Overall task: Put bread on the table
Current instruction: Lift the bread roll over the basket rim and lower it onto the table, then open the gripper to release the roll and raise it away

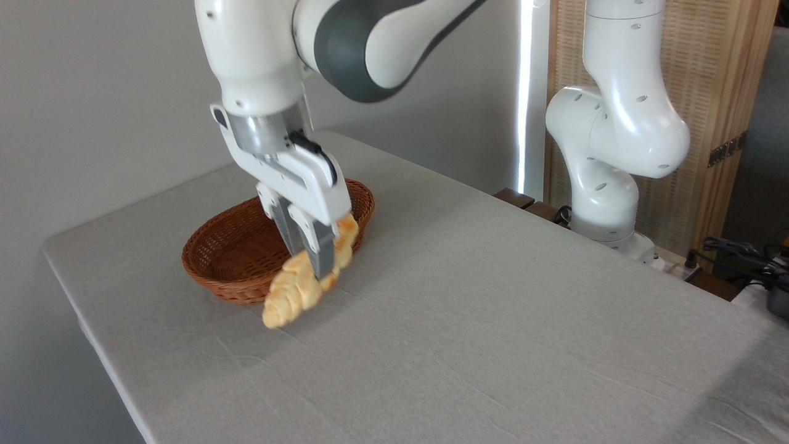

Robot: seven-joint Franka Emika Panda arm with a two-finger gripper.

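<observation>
— Gripper [313, 268]?
— Clamped on the bread [303, 285], fingers [322, 256] pinching it near the middle.

— And the bread?
— Tilted, lower tip pointing down to the left, upper tip up by the basket [229, 259] rim. Slightly blurred. Hanging in front of the basket's near edge, above the table [493, 320]; hard to tell whether the lower tip touches the cloth or sits just over it.

— Basket?
— Brown wicker, oval, resting on the left part of the table. Nothing visible in the part not hidden by the gripper.

— Table itself?
— Grey cloth, faint creases, rounded corner at the left.

— Anything behind?
— Arm base [607, 185] at the far right edge of the table, a wooden screen [721, 92] behind it, cables [739, 256] at the right.
</observation>
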